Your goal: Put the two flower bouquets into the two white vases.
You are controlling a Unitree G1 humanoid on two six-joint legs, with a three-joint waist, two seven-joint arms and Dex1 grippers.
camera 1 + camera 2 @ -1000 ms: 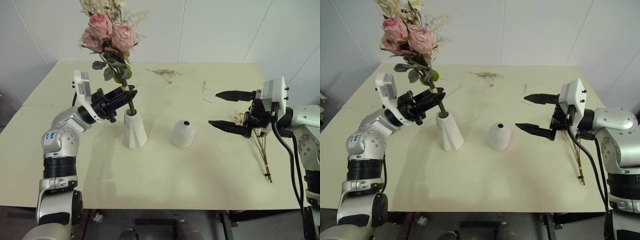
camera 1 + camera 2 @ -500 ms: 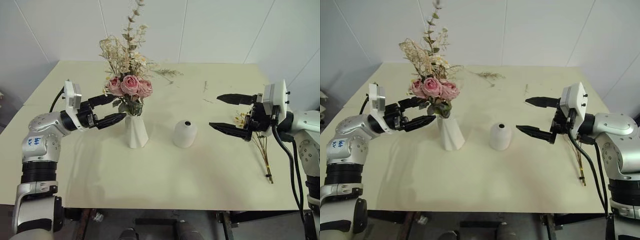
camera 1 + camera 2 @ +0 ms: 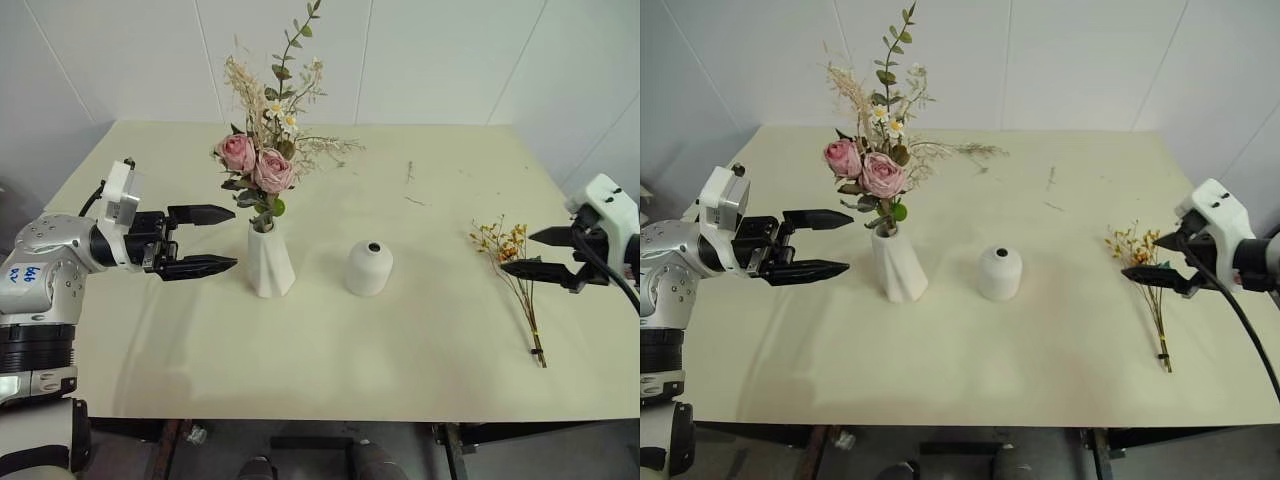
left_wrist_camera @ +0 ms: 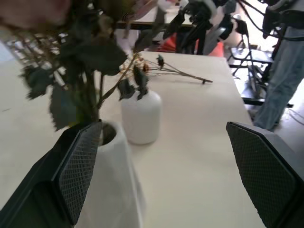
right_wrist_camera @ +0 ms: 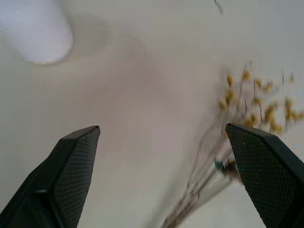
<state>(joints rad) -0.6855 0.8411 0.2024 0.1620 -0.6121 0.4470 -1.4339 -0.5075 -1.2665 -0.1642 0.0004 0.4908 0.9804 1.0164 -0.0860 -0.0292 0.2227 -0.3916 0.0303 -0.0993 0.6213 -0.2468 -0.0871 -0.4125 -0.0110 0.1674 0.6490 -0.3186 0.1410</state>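
Observation:
The pink rose bouquet (image 3: 258,165) stands upright in the taller twisted white vase (image 3: 268,262) at the table's left middle. My left gripper (image 3: 218,240) is open, level, just left of that vase and apart from it. The shorter domed white vase (image 3: 369,268) sits empty at the centre. A thin-stemmed bouquet with yellow blossoms (image 3: 518,280) lies flat on the table at the right. My right gripper (image 3: 524,252) is open, hovering by its blossom end with nothing between the fingers. In the right wrist view the yellow blossoms (image 5: 256,102) show above and behind the right finger's tip.
Loose dried twigs (image 3: 410,175) lie near the table's far edge. The cream table (image 3: 330,350) has broad bare room at the front. In the left wrist view a person's legs (image 4: 280,80) and chairs stand beyond the table's right side.
My left gripper opened, let go of the rose bouquet, now standing in the tall vase, and drew back to the left. My right gripper swung out to the right, over the yellow bouquet.

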